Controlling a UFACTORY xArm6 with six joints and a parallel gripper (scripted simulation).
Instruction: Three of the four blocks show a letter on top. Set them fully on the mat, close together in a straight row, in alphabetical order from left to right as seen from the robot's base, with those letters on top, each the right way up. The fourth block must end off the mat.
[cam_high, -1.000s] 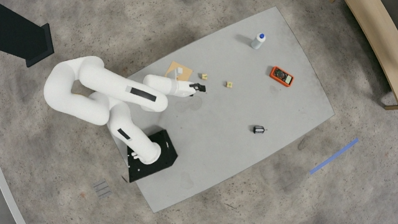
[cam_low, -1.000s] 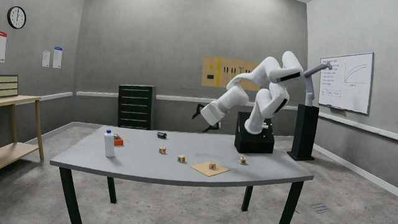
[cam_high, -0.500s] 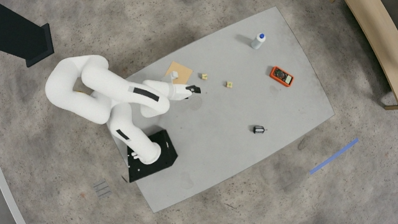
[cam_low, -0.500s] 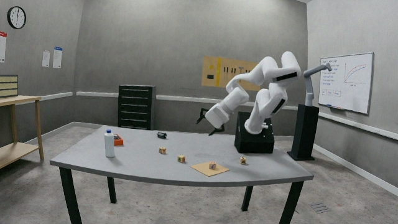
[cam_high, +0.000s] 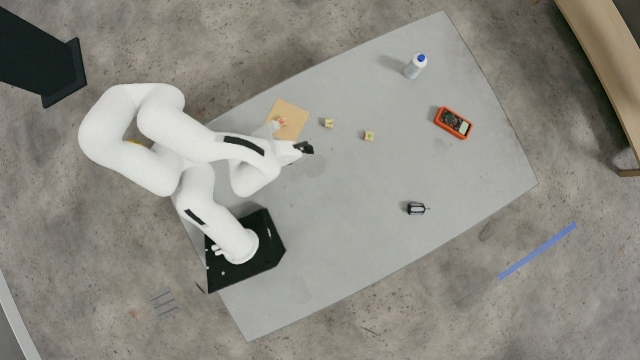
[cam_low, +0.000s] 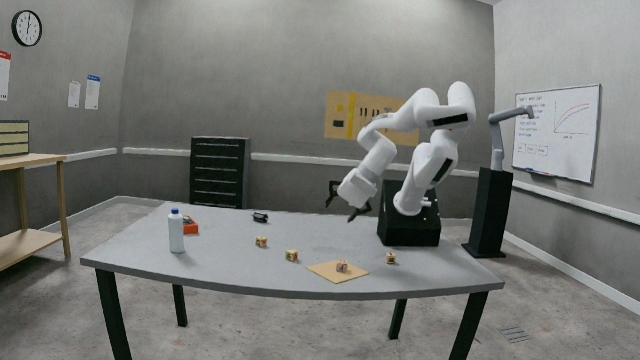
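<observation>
The tan mat (cam_high: 287,119) lies near the table's far edge from the base; it also shows in the exterior view (cam_low: 337,271). One block (cam_high: 282,121) (cam_low: 342,266) with a red mark sits on it. Two more blocks lie on the table to its right in the top view, one close (cam_high: 328,123) (cam_low: 292,255) and one farther (cam_high: 368,135) (cam_low: 261,242). A fourth block (cam_low: 390,257) sits off the mat on its other side, hidden by my arm in the top view. My gripper (cam_high: 303,147) (cam_low: 346,205) is open and empty, held above the table between the base and the mat.
A white bottle (cam_high: 415,65) (cam_low: 175,230) and an orange multimeter (cam_high: 452,122) (cam_low: 189,225) stand at the far right of the table. A small black object (cam_high: 415,208) (cam_low: 259,217) lies nearer the base side. The black robot base (cam_high: 245,250) stands at the table's edge.
</observation>
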